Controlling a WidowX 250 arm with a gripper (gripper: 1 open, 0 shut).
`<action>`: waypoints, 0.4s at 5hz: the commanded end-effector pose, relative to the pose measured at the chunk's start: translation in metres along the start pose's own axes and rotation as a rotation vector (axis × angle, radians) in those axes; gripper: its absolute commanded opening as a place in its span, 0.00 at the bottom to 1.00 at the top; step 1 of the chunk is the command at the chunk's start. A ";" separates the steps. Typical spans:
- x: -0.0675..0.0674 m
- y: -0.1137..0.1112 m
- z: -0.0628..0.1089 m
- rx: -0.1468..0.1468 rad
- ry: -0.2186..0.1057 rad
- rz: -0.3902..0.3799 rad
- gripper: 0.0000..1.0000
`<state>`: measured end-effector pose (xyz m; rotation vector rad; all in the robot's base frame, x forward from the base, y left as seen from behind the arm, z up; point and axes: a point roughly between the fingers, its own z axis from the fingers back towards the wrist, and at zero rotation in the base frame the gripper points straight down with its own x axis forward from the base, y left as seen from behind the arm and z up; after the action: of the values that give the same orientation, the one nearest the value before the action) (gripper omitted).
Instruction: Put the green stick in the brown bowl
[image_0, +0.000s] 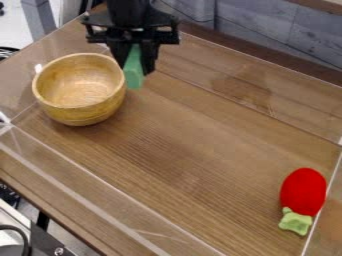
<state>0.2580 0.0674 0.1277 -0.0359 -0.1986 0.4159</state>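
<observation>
I can't see the green stick's (135, 70) top, buried between the gripper's (132, 45) fingers, and the arm above runs off frame.

Green stick (135, 70); tan grained bowl (80, 88); black pincer (134, 52); red object (303, 190).

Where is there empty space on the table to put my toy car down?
The big bare patch of table lies in the middle, between the brown bowl on the left and the red object at the right. The near left edge is bare too. It is crowded by the bowl, where the gripper holds the green stick.
</observation>
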 end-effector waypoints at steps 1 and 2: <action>0.014 -0.005 0.010 -0.005 -0.049 -0.030 0.00; 0.017 -0.010 0.004 0.013 -0.055 0.035 0.00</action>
<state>0.2676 0.0630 0.1210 -0.0191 -0.1908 0.4504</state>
